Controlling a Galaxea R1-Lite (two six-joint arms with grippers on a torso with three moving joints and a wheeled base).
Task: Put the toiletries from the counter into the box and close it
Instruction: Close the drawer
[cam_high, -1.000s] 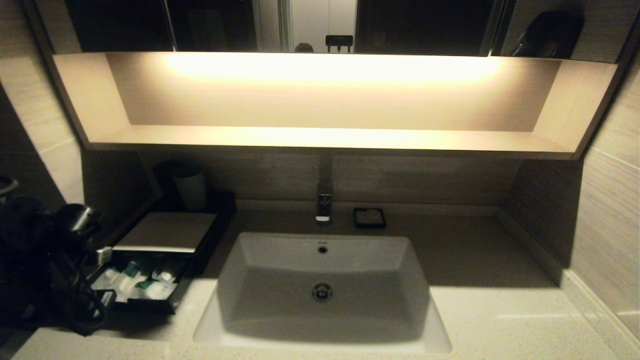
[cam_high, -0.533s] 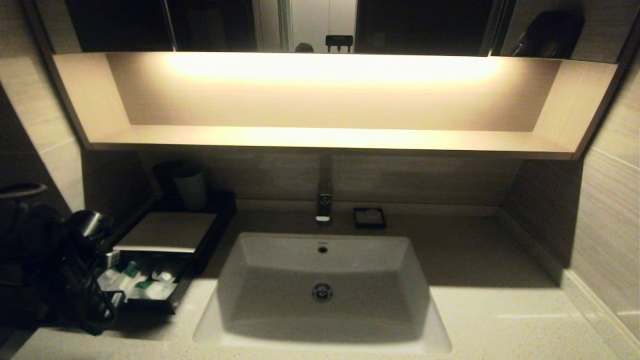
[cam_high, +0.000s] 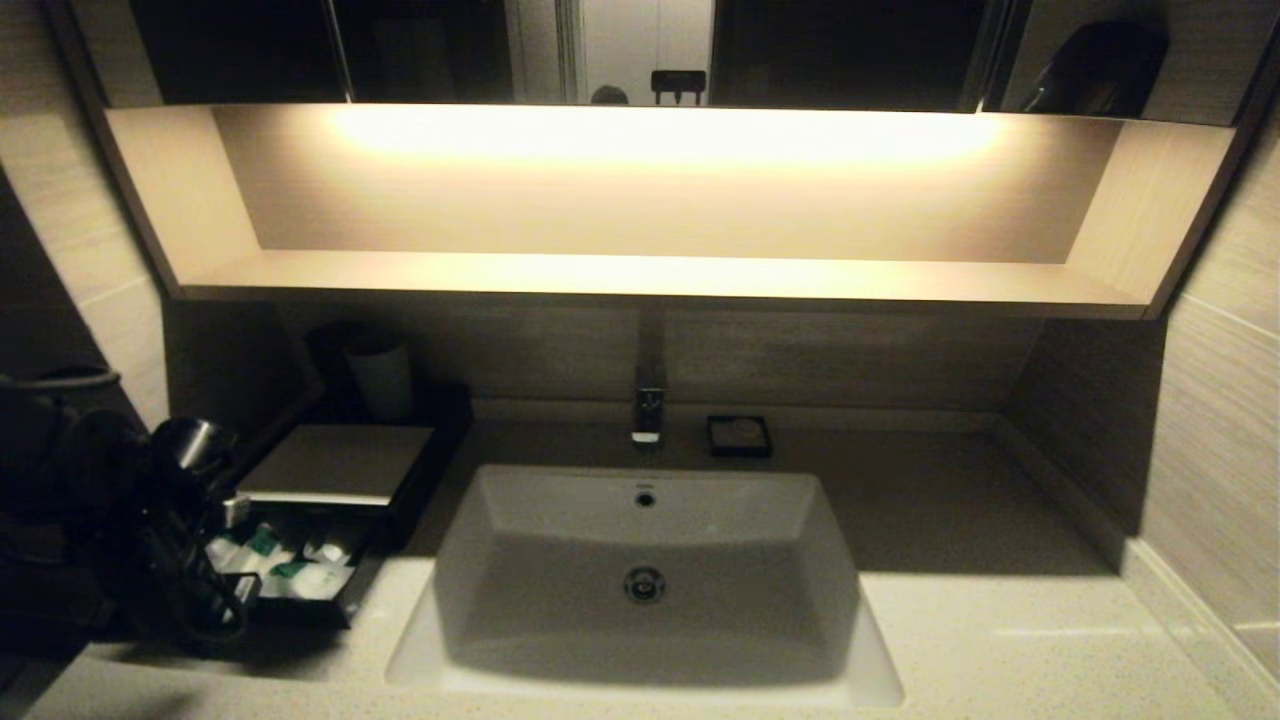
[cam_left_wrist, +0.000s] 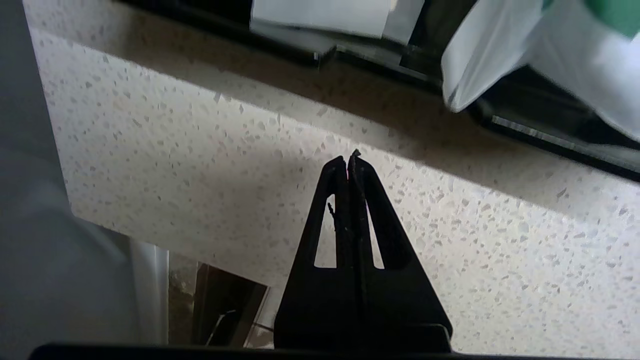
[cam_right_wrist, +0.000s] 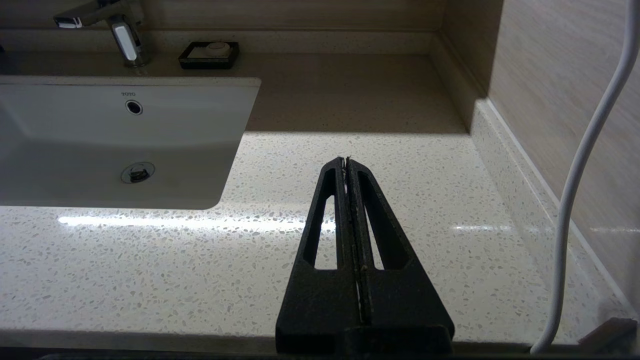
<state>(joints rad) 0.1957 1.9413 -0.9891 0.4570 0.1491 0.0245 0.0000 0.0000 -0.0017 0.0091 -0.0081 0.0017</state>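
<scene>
Left pincer (cam_left_wrist: 350, 159) over worktop (cam_high: 1000, 640) edge, just in front of box (cam_high: 335, 462)'s pulled-out drawer (cam_high: 300, 585). Toiletries (cam_high: 285, 565) in drawer, just beyond pincer. Cup (cam_high: 380, 378) behind box. Sink (cam_high: 645, 575) to pincer's right; tap (cam_high: 648, 405), small dish (cam_high: 738, 436) behind sink.

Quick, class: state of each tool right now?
Left tool: closed, holding nothing, over the counter beside the open box.
Right tool: closed, holding nothing.

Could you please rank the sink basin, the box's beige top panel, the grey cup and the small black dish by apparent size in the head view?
1. Sink basin
2. Top panel
3. Grey cup
4. Black dish
</scene>
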